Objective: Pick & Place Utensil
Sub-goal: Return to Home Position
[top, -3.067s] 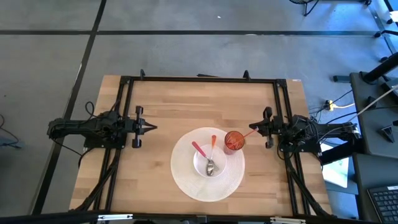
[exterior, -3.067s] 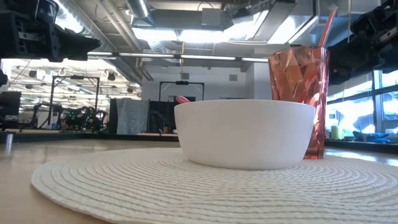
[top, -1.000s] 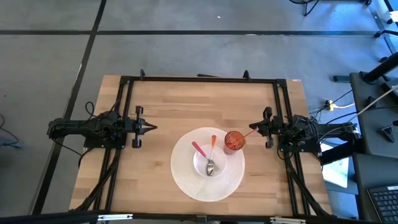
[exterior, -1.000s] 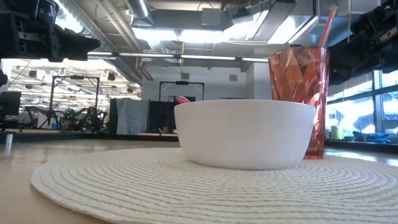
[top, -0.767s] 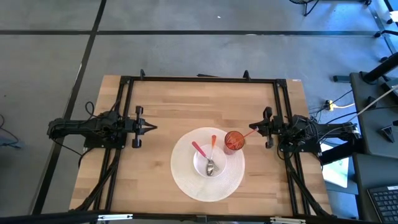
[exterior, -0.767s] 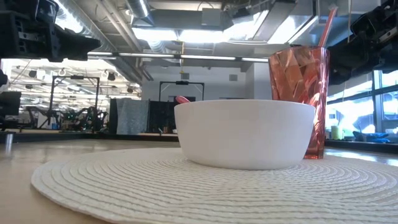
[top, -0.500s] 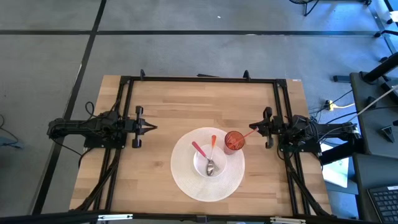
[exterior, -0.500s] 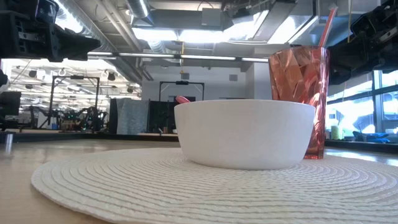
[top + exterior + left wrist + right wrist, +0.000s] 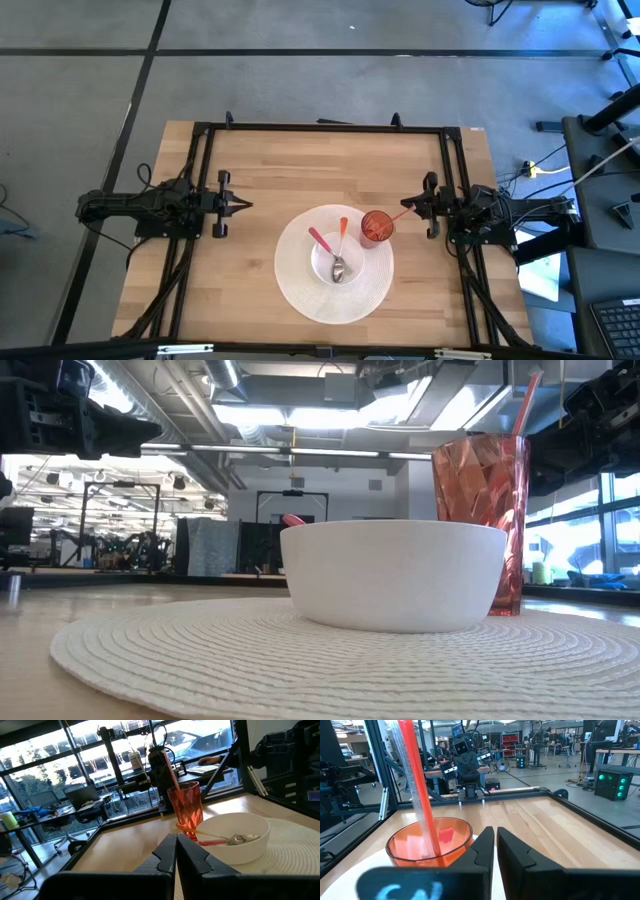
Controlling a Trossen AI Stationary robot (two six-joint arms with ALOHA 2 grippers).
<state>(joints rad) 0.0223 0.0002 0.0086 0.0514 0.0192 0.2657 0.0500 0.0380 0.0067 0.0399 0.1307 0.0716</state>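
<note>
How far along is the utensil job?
It looks finished: pink fork and orange spoon lie in the white bowl, orange straw sits in the orange cup. Left tool and right tool are shut, empty, at opposite sides of the table. Nothing looks left.

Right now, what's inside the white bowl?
The round white bowl holds a pink-handled fork and an orange-handled spoon, handles leaning over the rim. One shiny metal head shows at the bottom; the other end is covered.
</note>
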